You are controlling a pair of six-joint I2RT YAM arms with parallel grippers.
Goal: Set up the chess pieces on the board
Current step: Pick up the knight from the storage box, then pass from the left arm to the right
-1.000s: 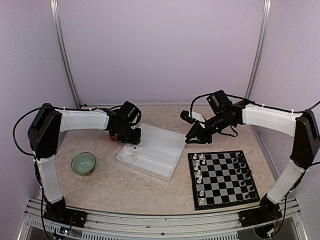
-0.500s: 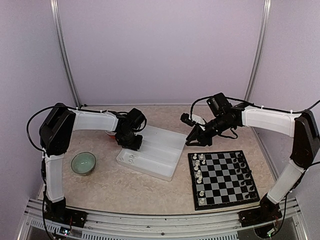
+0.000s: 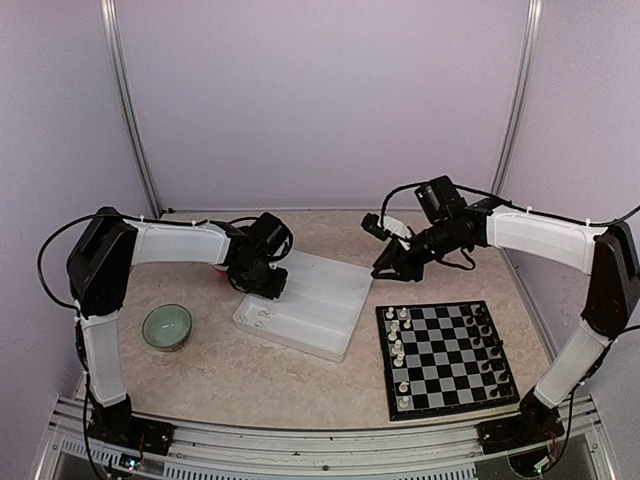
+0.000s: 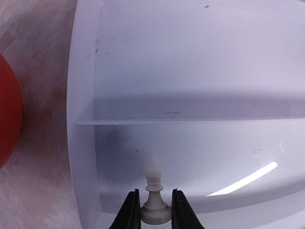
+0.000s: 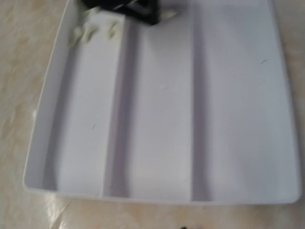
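Note:
The board (image 3: 445, 356) lies at the front right, with white chess pieces (image 3: 397, 345) along its left columns and black ones (image 3: 490, 350) along its right. My left gripper (image 3: 268, 287) reaches into the white divided tray (image 3: 322, 300). In the left wrist view it (image 4: 155, 194) is shut on the base of a white pawn (image 4: 154, 183) near the tray's corner. A few loose white pieces (image 5: 88, 32) lie in the next compartment. My right gripper (image 3: 384, 266) hovers over the table between the tray's far right edge and the board. Its fingers stay out of its own wrist view.
A green bowl (image 3: 166, 327) sits at the left of the table. A red object (image 4: 7, 114) lies just outside the tray's left wall (image 4: 82, 95). The tray's dividers (image 5: 191, 109) split it into long compartments. Purple walls close in the back and both sides.
My left gripper moved down into the tray's compartment and closed on the white pawn. My right gripper shifted slightly up and back.

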